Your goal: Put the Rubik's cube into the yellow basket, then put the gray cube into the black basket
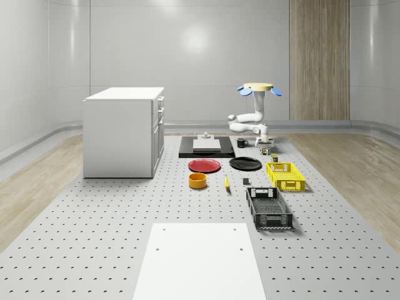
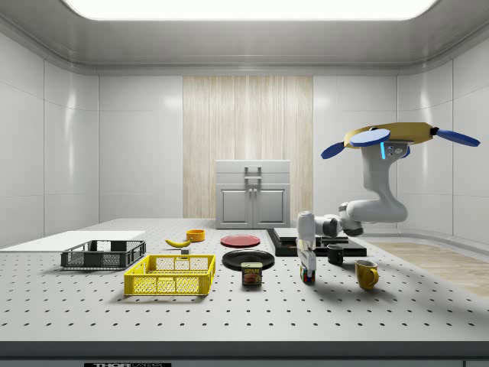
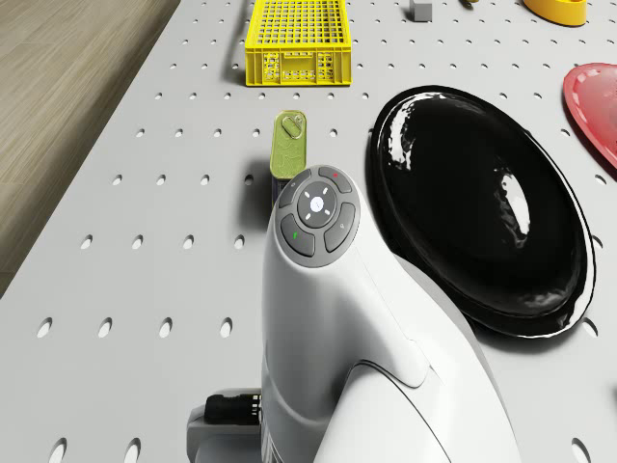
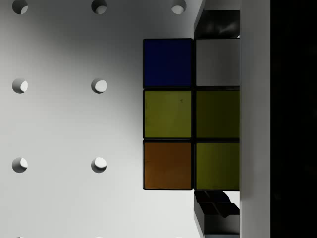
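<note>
Claw (image 2: 307,269) clamped on Rubik's cube (image 4: 190,114), low over table; drone (image 2: 393,138) hovers near table's far edge.

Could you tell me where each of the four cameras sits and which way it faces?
Whole-scene view: high off the robot, looking down the table at the hovering drone.
Side view: level at the table's side; drone, arm, gripper over the Rubik's cube.
Drone view: on the drone, facing down over its arm; shares the yellow basket with both off-robot views.
Wrist view: along the gripper, onto the Rubik's cube.
</note>
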Available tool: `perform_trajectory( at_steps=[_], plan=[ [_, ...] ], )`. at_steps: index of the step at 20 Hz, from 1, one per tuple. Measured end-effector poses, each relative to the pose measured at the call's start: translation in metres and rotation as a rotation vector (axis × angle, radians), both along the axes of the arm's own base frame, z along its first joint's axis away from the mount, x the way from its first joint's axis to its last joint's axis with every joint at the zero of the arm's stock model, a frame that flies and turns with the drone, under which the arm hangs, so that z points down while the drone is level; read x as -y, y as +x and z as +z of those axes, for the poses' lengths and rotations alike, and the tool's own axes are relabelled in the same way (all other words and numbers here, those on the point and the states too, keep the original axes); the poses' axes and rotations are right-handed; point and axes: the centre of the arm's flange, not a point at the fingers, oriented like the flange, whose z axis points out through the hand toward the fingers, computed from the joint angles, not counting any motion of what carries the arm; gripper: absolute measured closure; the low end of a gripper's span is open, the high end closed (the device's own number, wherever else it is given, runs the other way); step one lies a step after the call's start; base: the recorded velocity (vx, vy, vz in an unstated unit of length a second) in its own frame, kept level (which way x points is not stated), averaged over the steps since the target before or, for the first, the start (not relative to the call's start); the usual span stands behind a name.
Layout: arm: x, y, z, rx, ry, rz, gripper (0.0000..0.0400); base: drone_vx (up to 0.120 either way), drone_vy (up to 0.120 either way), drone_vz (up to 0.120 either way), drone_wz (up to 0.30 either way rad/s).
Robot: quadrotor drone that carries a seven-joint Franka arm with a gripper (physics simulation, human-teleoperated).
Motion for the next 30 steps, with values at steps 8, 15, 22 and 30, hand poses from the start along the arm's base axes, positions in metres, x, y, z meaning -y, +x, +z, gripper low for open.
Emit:
perform_trajectory(
  at_steps=[8,15,22,30],
  plan=[
    [0.0,0.002,0.0,0.0,0.0,0.0,0.006,0.0,0.0,0.0,0.0],
    [0.0,0.002,0.0,0.0,-0.001,-0.002,0.0066,0.0,0.0,0.0,0.0],
    [0.0,0.002,-0.014,0.0,0.0,-0.001,0.0073,0.0,0.0,0.023,0.0],
    [0.0,0.002,-0.032,0.0,0.001,0.0,0.0076,0.0,0.0,0.12,0.0]
  ],
)
